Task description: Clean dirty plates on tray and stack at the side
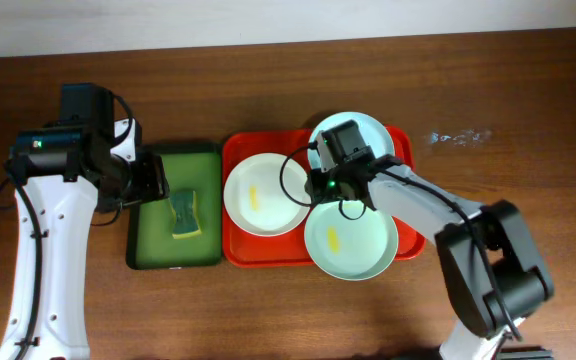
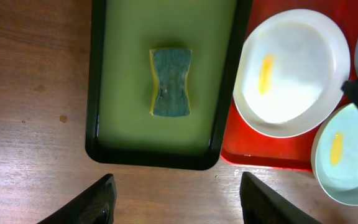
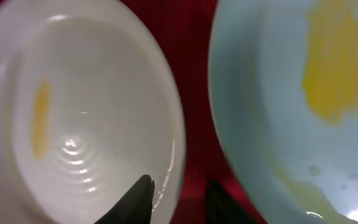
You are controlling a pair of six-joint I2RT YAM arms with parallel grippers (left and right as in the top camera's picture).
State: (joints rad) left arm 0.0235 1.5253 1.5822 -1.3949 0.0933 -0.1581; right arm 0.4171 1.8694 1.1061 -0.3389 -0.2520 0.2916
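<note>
Overhead, you see the red tray point(image 1: 268, 250) in the middle of the counter point(image 1: 528, 100) with all three dirty plates on it. The white plate point(image 1: 265, 194) lies in its left half, and one mint-blue plate point(image 1: 380, 132) sits at its upper right, partly under the right arm. The other mint-blue plate point(image 1: 351, 243) is at the lower right and overhangs the tray's lower rim. Yellow smears show on the white plate and on the lower mint-blue one. Your right end effector point(image 1: 318, 188) hangs low between these two plates. In the right wrist view its fingers point(image 3: 135, 199) stand a little apart astride the white plate's right rim, but you cannot tell whether they touch it. Left of the red tray sits a dark green tray point(image 1: 148, 200) holding a sponge point(image 1: 185, 212). Your left end effector point(image 2: 176, 205) is partly open, high over the left part of the green tray.
</note>
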